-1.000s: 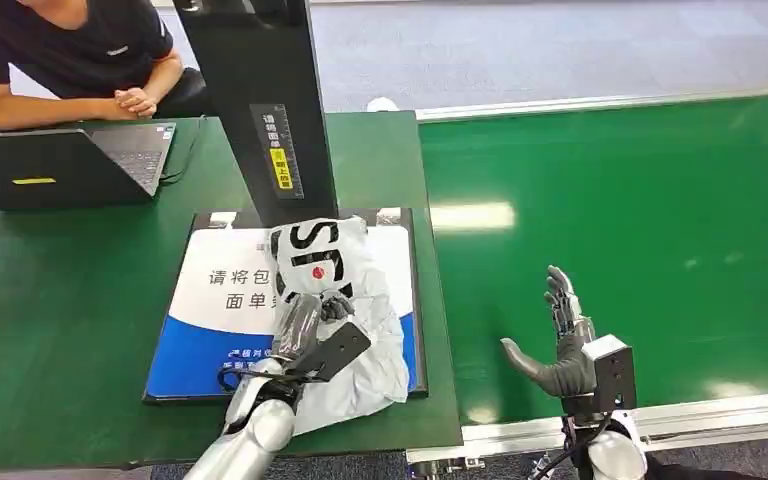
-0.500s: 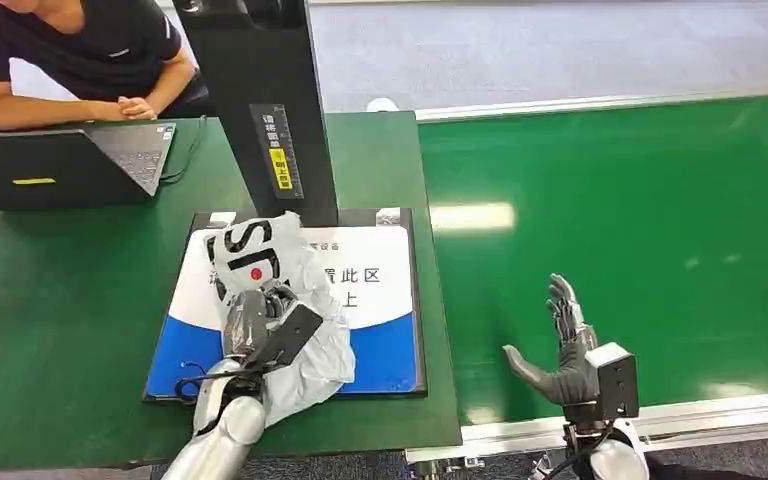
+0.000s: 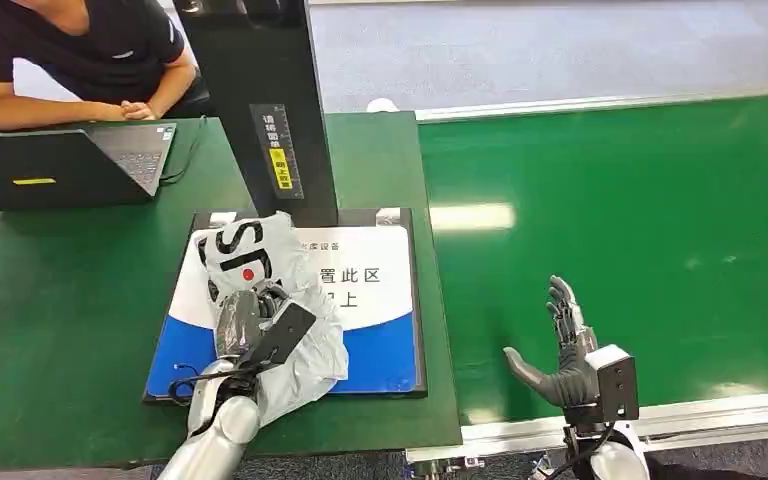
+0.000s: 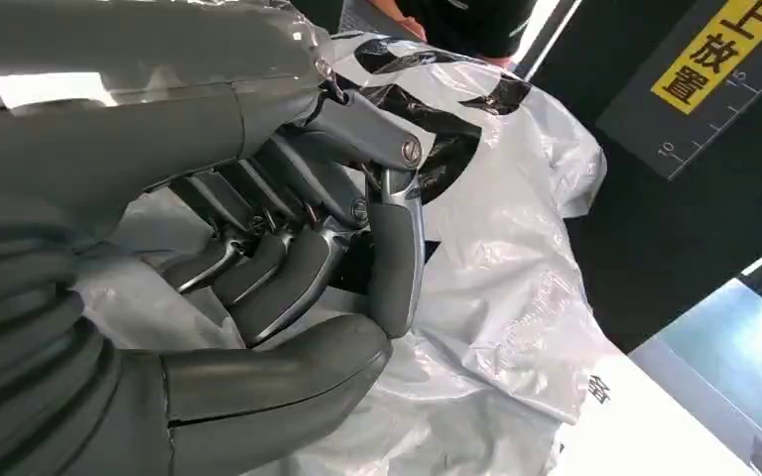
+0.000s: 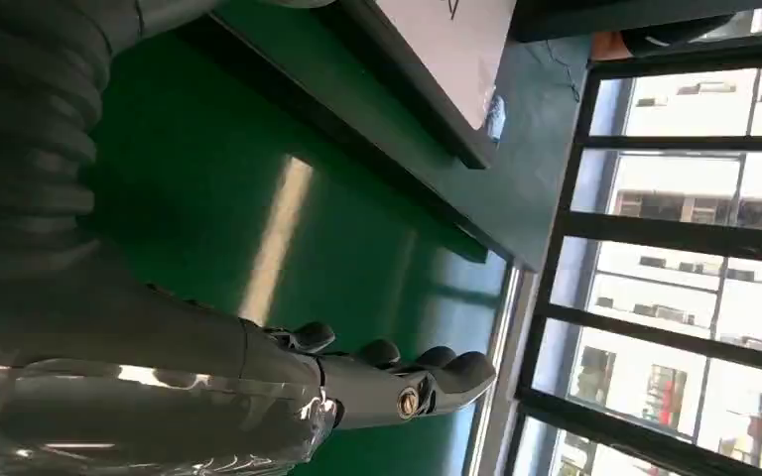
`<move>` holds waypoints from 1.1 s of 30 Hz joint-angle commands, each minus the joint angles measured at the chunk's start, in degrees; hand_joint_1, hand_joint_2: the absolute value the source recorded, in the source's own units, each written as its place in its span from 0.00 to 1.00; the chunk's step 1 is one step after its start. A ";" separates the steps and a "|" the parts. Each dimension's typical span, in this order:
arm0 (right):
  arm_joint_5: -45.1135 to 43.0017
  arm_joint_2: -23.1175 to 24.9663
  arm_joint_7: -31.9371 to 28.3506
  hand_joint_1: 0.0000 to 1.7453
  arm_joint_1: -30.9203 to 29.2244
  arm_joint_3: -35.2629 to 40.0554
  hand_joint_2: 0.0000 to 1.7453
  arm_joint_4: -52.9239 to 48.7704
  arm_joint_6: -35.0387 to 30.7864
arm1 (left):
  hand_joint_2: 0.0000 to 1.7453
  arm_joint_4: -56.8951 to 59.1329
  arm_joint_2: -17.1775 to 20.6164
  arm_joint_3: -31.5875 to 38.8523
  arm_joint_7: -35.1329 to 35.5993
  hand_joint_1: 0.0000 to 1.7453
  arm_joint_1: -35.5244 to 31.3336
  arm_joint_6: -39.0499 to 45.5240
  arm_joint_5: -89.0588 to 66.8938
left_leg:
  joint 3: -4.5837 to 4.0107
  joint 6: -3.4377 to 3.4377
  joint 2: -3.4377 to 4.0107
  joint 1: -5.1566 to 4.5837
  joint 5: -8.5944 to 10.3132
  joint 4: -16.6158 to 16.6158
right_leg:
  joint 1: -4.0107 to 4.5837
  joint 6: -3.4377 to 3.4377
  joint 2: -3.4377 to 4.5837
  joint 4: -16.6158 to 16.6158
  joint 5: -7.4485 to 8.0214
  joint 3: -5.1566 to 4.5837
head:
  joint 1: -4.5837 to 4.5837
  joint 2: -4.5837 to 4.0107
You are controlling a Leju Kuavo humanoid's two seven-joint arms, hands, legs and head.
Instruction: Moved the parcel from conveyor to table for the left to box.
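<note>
A white plastic parcel (image 3: 280, 300) with black lettering and a red dot lies on the blue and white mat (image 3: 380, 300) on the green table. My left hand (image 3: 250, 325) grips the parcel, fingers curled into the plastic. In the left wrist view the fingers (image 4: 298, 268) and thumb pinch the crumpled parcel (image 4: 496, 258). My right hand (image 3: 560, 350) hovers open over the green conveyor belt (image 3: 640, 220) near its front edge, holding nothing. The right wrist view shows its fingers (image 5: 397, 382) straight above the belt.
A black upright post (image 3: 265, 100) with a yellow label stands at the back of the mat. A black laptop (image 3: 60, 165) sits at the table's far left, with a person (image 3: 70, 50) leaning behind it. A white rail (image 3: 680, 420) edges the belt.
My left hand has dragged the parcel leftward across the mat, uncovering printed characters on its right half. The right hand has barely shifted.
</note>
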 commanded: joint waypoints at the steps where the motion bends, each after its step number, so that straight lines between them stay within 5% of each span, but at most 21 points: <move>1: -0.79 1.66 -0.01 0.00 1.44 -2.01 1.00 0.23 0.05 | 1.00 -3.24 1.98 9.93 -0.64 1.00 3.64 5.51 0.99 | 0.19 -0.03 0.12 0.01 -0.05 -0.12 | 0.03 -0.10 0.11 -0.08 0.00 0.11 | 0.00 0.00; 9: -1.02 1.56 -0.23 0.00 1.41 -1.55 1.00 0.34 -0.23 | 1.00 -4.94 1.64 18.33 2.32 1.00 3.58 17.04 -5.10 | 0.10 -0.03 0.00 0.03 -0.04 -0.07 | 0.09 -0.11 -0.01 -0.05 -0.02 0.05 | 0.00 0.00; 10: -1.30 1.61 -0.21 0.00 1.88 -1.97 1.00 -0.09 -0.78 | 1.00 -10.72 -0.58 31.94 6.72 0.83 3.53 17.24 -14.98 | 0.06 -0.03 0.05 0.02 -0.04 -0.05 | 0.08 -0.09 0.04 -0.04 -0.02 0.02 | 0.00 0.00; 11: -1.38 1.60 -0.24 0.00 2.18 -2.26 1.00 -0.35 -0.80 | 1.00 -8.07 1.38 36.77 1.22 0.76 2.19 17.24 -12.12 | -0.04 -0.03 0.11 0.07 -0.06 0.03 | 0.11 -0.07 0.11 0.00 0.00 -0.07 | 0.00 0.00; 20: -1.42 1.64 -0.25 0.00 2.25 -2.46 1.00 -0.40 -0.80 | 1.00 -6.81 2.00 37.79 -0.39 0.76 1.58 17.24 -11.28 | 0.00 -0.03 -0.04 0.04 -0.03 -0.01 | 0.11 -0.07 -0.05 -0.02 -0.07 -0.03 | 0.00 0.00; 21: -1.41 1.69 -0.26 0.00 2.20 -2.46 1.00 -0.35 -0.78 | 1.00 -10.33 -0.34 40.66 -0.47 0.17 1.64 17.24 -14.15 | 0.02 -0.03 -0.05 0.03 -0.04 -0.03 | 0.10 -0.09 -0.07 -0.02 -0.07 -0.01 | 0.00 0.00; 22: -1.43 1.73 -0.27 0.00 2.18 -2.52 1.00 -0.36 -0.77 | 1.00 -14.02 -1.81 44.62 -2.04 0.00 1.35 17.24 -15.85 | 0.01 -0.02 0.03 0.02 -0.05 -0.02 | 0.09 -0.07 0.02 -0.02 -0.05 -0.03 | 0.00 0.00; 25: -1.61 2.32 -0.29 0.00 2.17 -3.19 1.00 -0.76 -0.72 | 1.00 -20.59 -5.85 58.76 -17.48 0.00 -2.64 17.24 -10.09 | -0.14 -0.02 -0.01 0.11 -0.08 0.13 | 0.13 -0.09 -0.02 0.05 -0.06 -0.13 | 0.02 0.00; 28: -1.79 2.70 -0.22 0.00 2.60 -3.82 1.00 -1.43 -0.50 | 1.00 -24.71 -8.27 64.63 -26.00 0.00 -4.76 17.24 -6.12 | -0.08 -0.03 -0.01 0.07 -0.07 0.07 | 0.09 -0.08 -0.02 0.03 -0.07 -0.09 | 0.00 0.00; 33: -1.91 2.66 -0.29 0.00 3.30 -4.01 1.00 -2.06 0.00 | 1.00 -32.24 -9.56 67.71 -31.13 0.00 -5.79 17.24 1.87 | -0.04 -0.03 -0.08 0.07 -0.08 0.06 | 0.10 -0.09 -0.08 0.02 -0.09 -0.04 | 0.00 0.00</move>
